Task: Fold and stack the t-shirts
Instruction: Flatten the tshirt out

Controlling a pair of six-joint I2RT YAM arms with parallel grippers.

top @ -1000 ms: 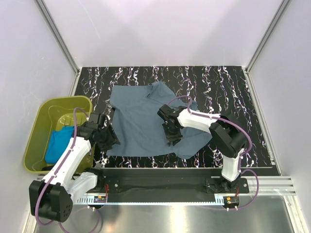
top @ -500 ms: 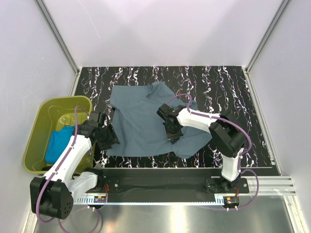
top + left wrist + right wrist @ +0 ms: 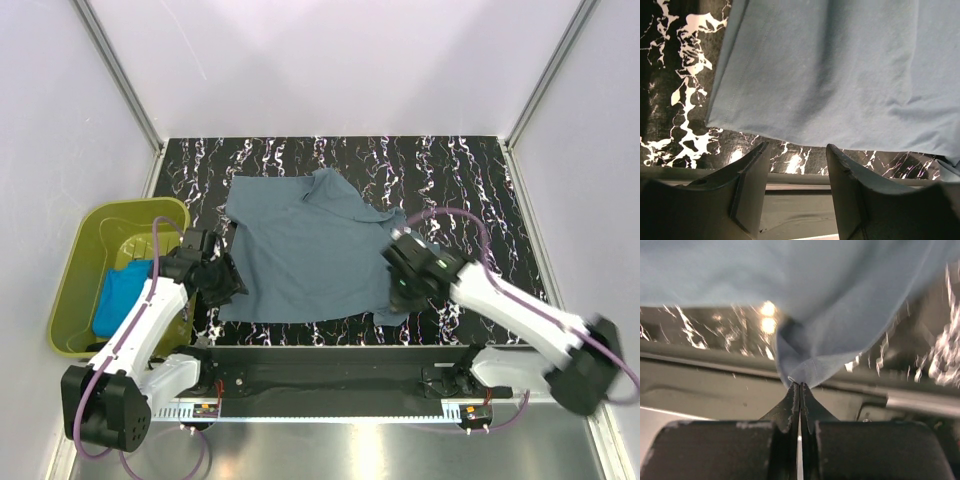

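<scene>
A slate grey-blue t-shirt (image 3: 300,250) lies spread on the black marbled table (image 3: 470,190). My right gripper (image 3: 397,292) is at its near right edge. In the right wrist view the gripper (image 3: 800,385) is shut, pinching a folded bit of the shirt's hem (image 3: 812,371), which is lifted slightly. My left gripper (image 3: 228,283) hovers by the near left corner of the shirt. In the left wrist view it stands open (image 3: 796,150) with nothing between its fingers, just short of the hem (image 3: 790,135). A turquoise t-shirt (image 3: 115,300) lies in the tub.
An olive-green plastic tub (image 3: 130,207) stands off the table's left edge, beside the left arm. A black rail (image 3: 330,360) runs along the table's near edge below both grippers. Grey walls close in the left, right and far sides.
My right gripper has shut and swung from over the shirt's middle to its near right edge, now pinching the hem. The left gripper has barely moved.
</scene>
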